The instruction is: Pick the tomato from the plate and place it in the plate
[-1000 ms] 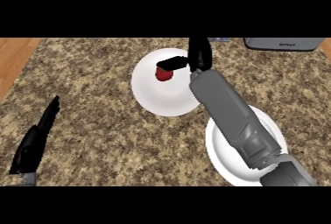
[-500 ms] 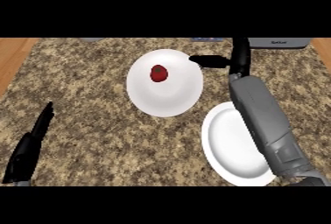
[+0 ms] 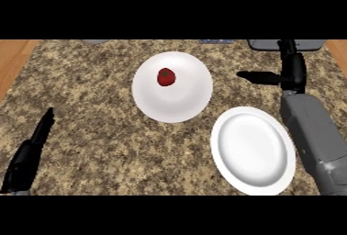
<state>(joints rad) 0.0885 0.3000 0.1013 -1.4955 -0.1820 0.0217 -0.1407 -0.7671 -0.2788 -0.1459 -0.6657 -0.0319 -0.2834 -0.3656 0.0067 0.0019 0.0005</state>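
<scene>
A small red tomato [image 3: 166,76] lies on the upper part of a white plate [image 3: 177,101] at the middle of the counter. A second white plate [image 3: 252,151] lies bare at the lower right. My right hand [image 3: 293,71] is raised at the far right, to the right of the tomato's plate and apart from it, fingers straight and thumb pointing left. It holds nothing. My left hand [image 3: 30,155] rests open at the lower left edge, far from both plates.
The counter top is speckled brown stone with a wooden strip [image 3: 13,59] at the left. A grey object [image 3: 284,44] sits at the top right behind my right hand, and small things peek in at the top edge.
My right hand has drawn away to the right from the tomato's plate, leaving the tomato lying on it. My arm has moved aside, and the second plate now shows whole.
</scene>
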